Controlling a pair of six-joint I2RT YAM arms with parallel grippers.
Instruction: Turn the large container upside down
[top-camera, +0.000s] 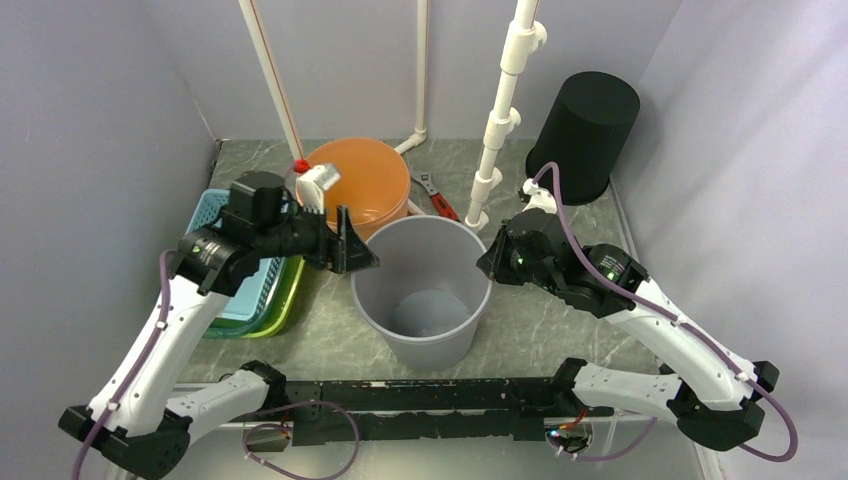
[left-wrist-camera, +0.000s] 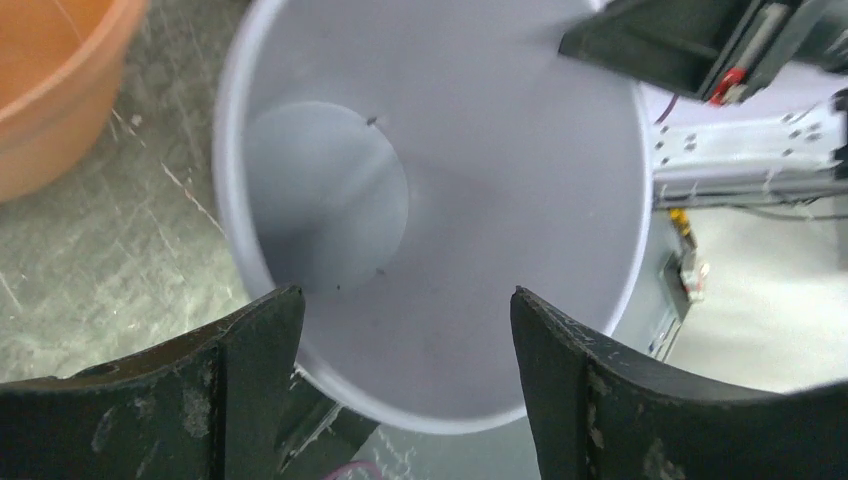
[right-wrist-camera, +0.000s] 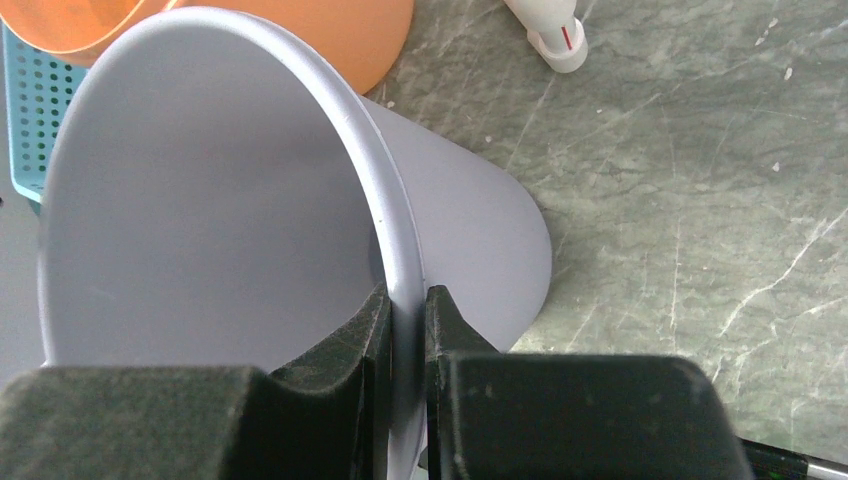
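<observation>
The grey container (top-camera: 420, 290) stood upright mid-counter (top-camera: 560, 320), axis vertical, between my arms, with my right end effector (right-wrist-camera: 405, 300) clamped on its right rim and my left end effector (left-wrist-camera: 405, 297) open at its left rim.

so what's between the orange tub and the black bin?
Top view: a red-handled wrench lying flat beside the orange tub, then an upright white pipe post nearer the black bin.
</observation>
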